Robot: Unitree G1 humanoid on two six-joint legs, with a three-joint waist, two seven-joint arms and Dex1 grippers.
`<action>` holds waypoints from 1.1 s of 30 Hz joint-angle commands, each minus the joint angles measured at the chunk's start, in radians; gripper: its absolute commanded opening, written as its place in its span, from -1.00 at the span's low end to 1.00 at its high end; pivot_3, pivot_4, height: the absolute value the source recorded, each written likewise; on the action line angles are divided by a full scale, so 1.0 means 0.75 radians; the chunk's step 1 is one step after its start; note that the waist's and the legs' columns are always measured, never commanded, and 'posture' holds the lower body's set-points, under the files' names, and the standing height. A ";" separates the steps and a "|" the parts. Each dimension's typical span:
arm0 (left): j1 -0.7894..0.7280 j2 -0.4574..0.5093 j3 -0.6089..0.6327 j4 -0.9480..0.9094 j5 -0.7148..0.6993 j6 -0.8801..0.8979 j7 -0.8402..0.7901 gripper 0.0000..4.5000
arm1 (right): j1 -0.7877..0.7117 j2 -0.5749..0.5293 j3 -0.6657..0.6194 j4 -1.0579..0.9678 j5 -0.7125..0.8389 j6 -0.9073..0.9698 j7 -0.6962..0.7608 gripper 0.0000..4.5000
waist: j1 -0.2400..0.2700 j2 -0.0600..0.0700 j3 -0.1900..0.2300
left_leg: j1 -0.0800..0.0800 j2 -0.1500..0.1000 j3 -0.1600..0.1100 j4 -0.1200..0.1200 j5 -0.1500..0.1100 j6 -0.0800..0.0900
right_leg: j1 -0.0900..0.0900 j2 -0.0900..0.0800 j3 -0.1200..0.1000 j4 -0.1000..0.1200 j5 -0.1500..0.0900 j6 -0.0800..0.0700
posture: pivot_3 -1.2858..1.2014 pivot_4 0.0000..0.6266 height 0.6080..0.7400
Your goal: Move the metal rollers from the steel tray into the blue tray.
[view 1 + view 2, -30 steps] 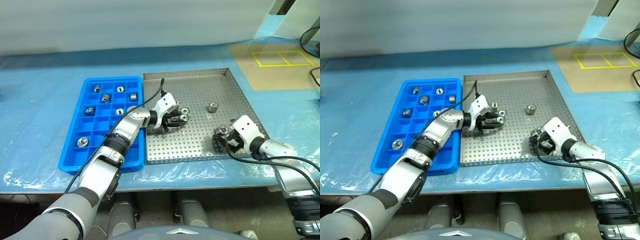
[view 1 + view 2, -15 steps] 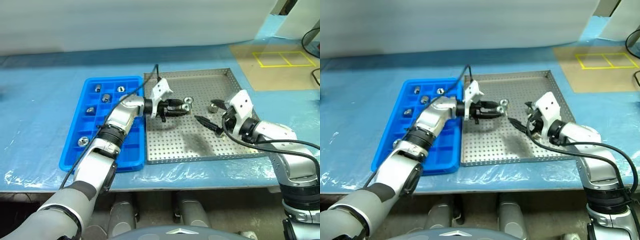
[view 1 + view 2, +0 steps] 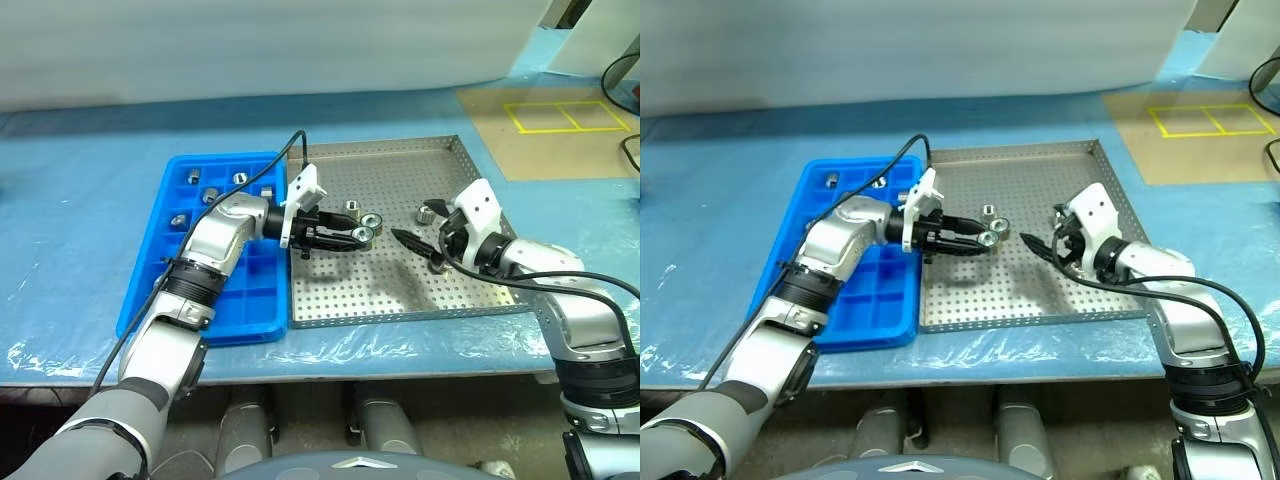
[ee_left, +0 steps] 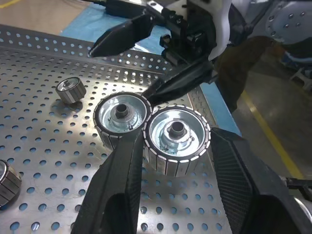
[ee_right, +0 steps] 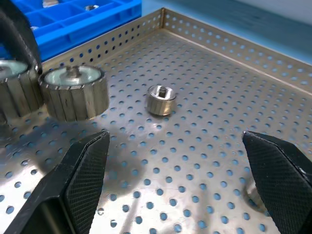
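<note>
left pincer (image 3: pixel 352 236) lifted, clamping a roller (image 4: pixel 176 140); right pincer (image 3: pixel 425 247) splayed

I'm at a factory-style workbench, a parts-sorting station by the look of it. Blue plastic sheeting (image 3: pixel 90 180) covers the bench under my arms, a perforated steel tray (image 3: pixel 470 165) sits beside a blue tray (image 3: pixel 160 300) of compartments, and yellow tape squares (image 3: pixel 565 117) mark a brown board at the far corner.
</note>
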 commanded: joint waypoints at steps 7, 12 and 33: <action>-0.127 -0.074 0.153 0.040 -0.210 0.226 0.080 -0.21 | -0.037 -0.051 0.126 0.014 -0.308 -0.314 -0.110 0.99 | 0.007 0.000 0.000 | 0.000 -0.001 0.000 0.001 0.000 0.000 | 0.000 -0.001 0.001 0.000 0.000 0.000 | -0.26 -0.52 1.00; -0.131 -0.093 0.129 0.051 -0.213 0.291 0.087 -0.21 | -0.055 -0.133 0.279 0.100 -0.639 -0.631 -0.182 0.99 | 0.000 0.000 0.000 | 0.000 -0.001 0.001 0.000 0.000 0.000 | 0.000 0.000 0.001 0.000 0.000 0.000 | -0.26 -0.52 1.00; -0.125 -0.139 0.073 0.152 -0.022 -0.143 0.163 -0.21 | 0.070 0.023 -0.038 -0.016 -0.063 -0.083 0.106 0.99 | -0.006 0.000 0.000 | -0.001 0.000 0.000 0.006 -0.001 0.008 | 0.005 -0.001 0.000 -0.001 0.000 0.000 | -0.26 -0.52 1.00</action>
